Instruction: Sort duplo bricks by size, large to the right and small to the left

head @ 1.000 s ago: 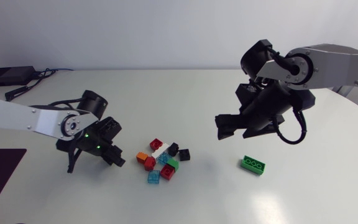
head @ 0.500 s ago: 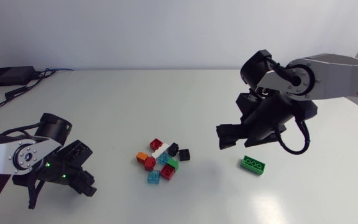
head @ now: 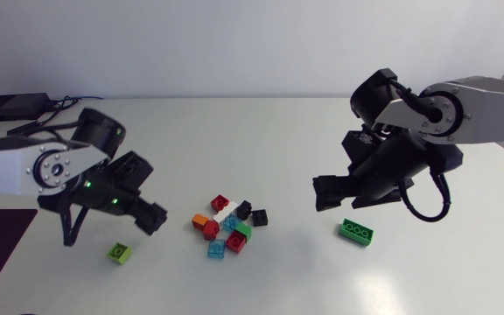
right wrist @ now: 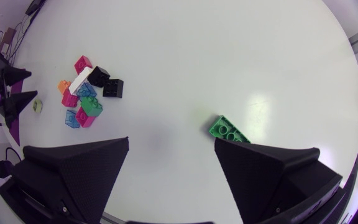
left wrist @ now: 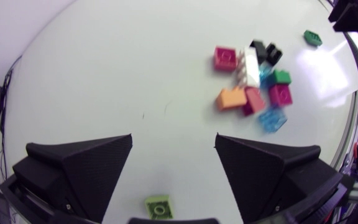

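Plastic pile [head: 228, 226] is sitting mid-frame; lime brick [head: 119, 253] lower left, green brick [head: 356, 231] lower right; left gripper [left wrist: 173, 140] and right gripper [right wrist: 171, 143] are hanging spread, empty; bricks are likely light, rigid, slick; pinching flat sides seems best.

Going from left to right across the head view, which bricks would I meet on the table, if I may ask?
small lime-green brick → cluster of small mixed-colour bricks → long green brick
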